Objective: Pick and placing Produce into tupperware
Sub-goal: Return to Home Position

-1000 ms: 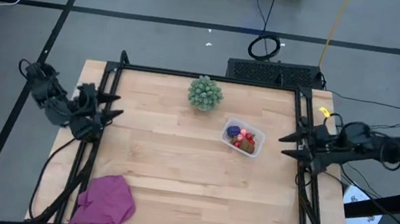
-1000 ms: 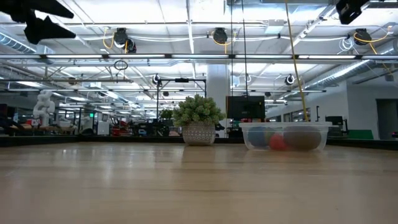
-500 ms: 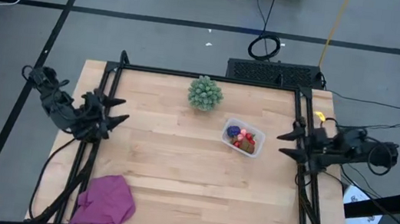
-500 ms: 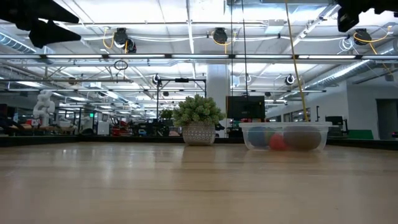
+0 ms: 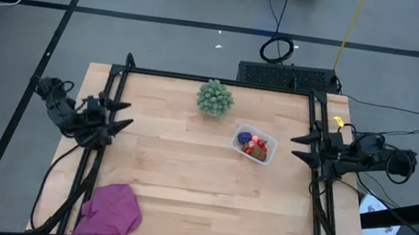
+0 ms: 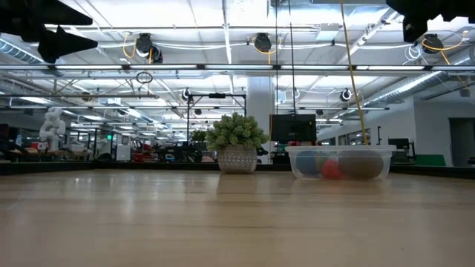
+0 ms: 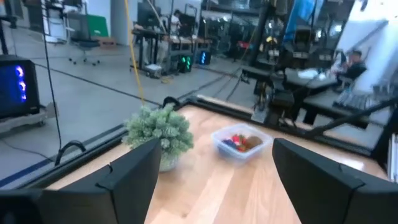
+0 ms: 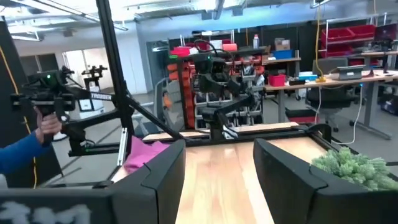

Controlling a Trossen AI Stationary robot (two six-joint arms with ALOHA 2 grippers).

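The clear tupperware (image 5: 255,144) rests on its flat bottom right of the table's middle, holding the produce (image 5: 254,144): red berries, a purple cluster and a brown oval. It also shows in the low view (image 6: 341,162) and the left wrist view (image 7: 241,142). My left gripper (image 5: 119,115) hovers open over the table's left edge. My right gripper (image 5: 297,145) hovers open over the right edge, fingers pointing inward at the tupperware. Both are raised well above the wood and empty.
A green spiky ball plant (image 5: 215,98) stands near the far edge, left of the tupperware. A magenta cloth (image 5: 110,211) lies at the near left corner. Black frame rails (image 5: 100,144) run along the left, right and far edges. Bare wood lies between the arms.
My left arm has barely moved and its gripper has turned a little. My right gripper has shifted slightly toward the table's left, toward the tupperware. The tupperware, plant and cloth have stayed put.
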